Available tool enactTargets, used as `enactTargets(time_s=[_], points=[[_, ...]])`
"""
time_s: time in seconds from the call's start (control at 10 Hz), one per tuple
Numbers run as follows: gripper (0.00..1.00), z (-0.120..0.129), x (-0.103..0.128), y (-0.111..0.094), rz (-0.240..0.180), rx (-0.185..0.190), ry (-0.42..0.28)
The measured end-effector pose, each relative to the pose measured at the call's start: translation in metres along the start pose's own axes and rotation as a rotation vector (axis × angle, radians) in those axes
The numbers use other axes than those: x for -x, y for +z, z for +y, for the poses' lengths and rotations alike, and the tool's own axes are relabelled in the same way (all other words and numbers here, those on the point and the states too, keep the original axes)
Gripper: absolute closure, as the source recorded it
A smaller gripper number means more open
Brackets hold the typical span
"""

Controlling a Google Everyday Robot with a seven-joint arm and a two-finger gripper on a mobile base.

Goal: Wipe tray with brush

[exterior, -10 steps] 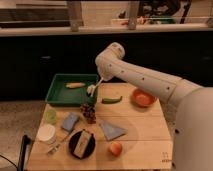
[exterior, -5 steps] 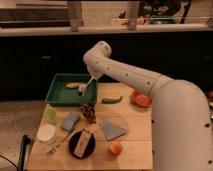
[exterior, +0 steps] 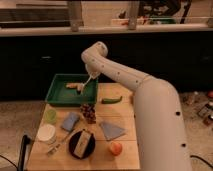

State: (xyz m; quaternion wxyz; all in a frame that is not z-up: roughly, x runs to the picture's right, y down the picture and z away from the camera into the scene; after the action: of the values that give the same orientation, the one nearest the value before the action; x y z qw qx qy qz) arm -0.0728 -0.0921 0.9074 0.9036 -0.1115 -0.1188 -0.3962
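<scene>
The green tray [exterior: 62, 96] sits at the back left of the wooden table. A tan object [exterior: 74, 86] lies inside it near the far rim. My gripper [exterior: 90, 76] hangs over the tray's right part, below the white arm's bend [exterior: 97, 52]. It is shut on the brush [exterior: 85, 83], whose slim white handle slants down and left from it. The brush's lower end reaches the tray floor right beside the tan object; the bristle head is hard to make out.
On the wooden table [exterior: 125, 120] lie a green vegetable [exterior: 111, 100], dark grapes [exterior: 88, 111], a blue sponge [exterior: 70, 121], a blue cloth [exterior: 112, 131], an orange fruit [exterior: 116, 148], a black plate [exterior: 81, 144], a white cup [exterior: 46, 133], a green cup [exterior: 50, 116] and a metal utensil [exterior: 56, 148]. My arm covers the table's right side.
The arm has swung left, from beside the tray's right rim to over the tray. The brush tip has come down beside the tan object.
</scene>
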Motion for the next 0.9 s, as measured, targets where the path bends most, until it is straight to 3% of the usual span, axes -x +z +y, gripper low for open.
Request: enactTargets(time_s=[0.2,0.4,0.9], points=[[1.00,0.008,-0.006,0.021,-0.033,0.028,-0.025],[1.00,0.016,-0.011,0.029,-0.046,0.042,-0.037],[1.00,0.043,-0.020,0.041,-0.024,0.074,-0.040]])
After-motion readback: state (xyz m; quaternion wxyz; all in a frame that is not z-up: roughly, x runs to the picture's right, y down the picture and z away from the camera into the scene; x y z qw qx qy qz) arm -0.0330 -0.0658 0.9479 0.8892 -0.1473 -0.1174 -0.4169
